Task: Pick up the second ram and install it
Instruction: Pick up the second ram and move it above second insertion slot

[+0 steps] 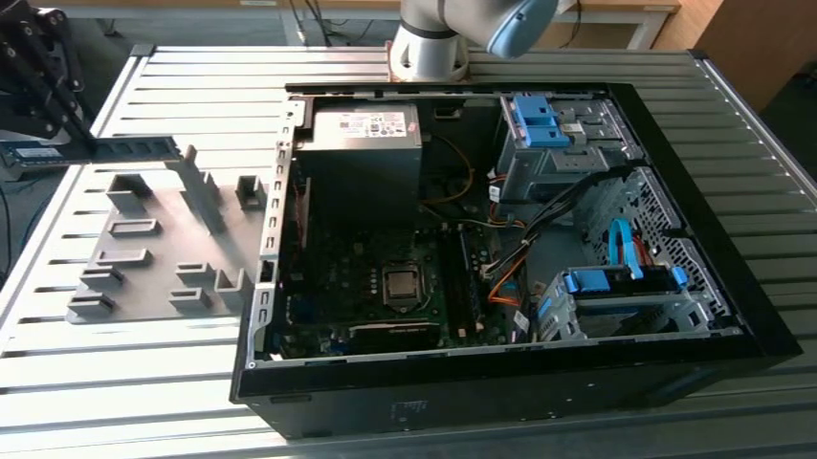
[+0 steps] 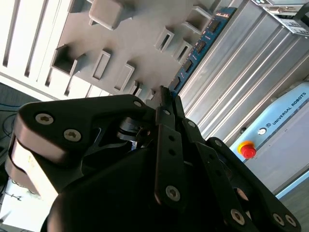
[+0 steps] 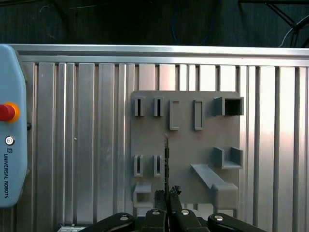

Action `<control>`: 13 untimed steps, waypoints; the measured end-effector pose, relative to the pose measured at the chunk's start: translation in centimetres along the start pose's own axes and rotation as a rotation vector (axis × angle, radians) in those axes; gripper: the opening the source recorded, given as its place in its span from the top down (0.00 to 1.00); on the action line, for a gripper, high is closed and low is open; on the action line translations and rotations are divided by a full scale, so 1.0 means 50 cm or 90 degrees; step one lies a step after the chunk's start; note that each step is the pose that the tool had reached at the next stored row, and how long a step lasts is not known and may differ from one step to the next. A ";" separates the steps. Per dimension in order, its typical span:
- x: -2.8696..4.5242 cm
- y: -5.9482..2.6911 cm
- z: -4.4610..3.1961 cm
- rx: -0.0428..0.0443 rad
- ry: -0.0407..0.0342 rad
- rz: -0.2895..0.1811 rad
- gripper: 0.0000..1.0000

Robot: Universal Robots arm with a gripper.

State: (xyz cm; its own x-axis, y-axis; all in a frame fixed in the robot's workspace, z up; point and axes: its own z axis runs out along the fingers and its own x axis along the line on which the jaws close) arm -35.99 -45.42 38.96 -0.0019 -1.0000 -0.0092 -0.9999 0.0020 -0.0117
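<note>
My gripper [image 1: 64, 142] is at the exterior view's far left, over the far edge of the grey holder plate [image 1: 153, 249]. It is shut on the second ram [image 1: 128, 147], a thin blue-green stick with dark chips that lies level above the plate. In the second wrist view the ram [image 2: 200, 46] runs out from between the black fingers [image 2: 169, 125]. The first wrist view has the ram [image 3: 166, 154] edge-on as a thin line above the gripper [image 3: 166, 195]. The open computer case [image 1: 715, 239] lies to the exterior view's right, with its CPU socket [image 1: 400, 284] and long dark memory slots [image 1: 469, 277].
The slotted metal table [image 1: 191, 86] carries the plate and the case. Bright-blue drive clips [image 1: 542, 120] and cables stand in the case's right half. The arm's base [image 1: 428, 48] is behind the case. A pendant with a red stop button [image 3: 6, 112] lies on the table.
</note>
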 end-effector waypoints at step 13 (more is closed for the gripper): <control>-0.002 -0.069 0.001 0.0000 0.0000 0.000 0.86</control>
State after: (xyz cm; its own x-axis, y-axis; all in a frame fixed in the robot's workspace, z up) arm -32.53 -45.33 38.95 -0.0019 -1.0000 -0.0093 -0.9999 0.0020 -0.0117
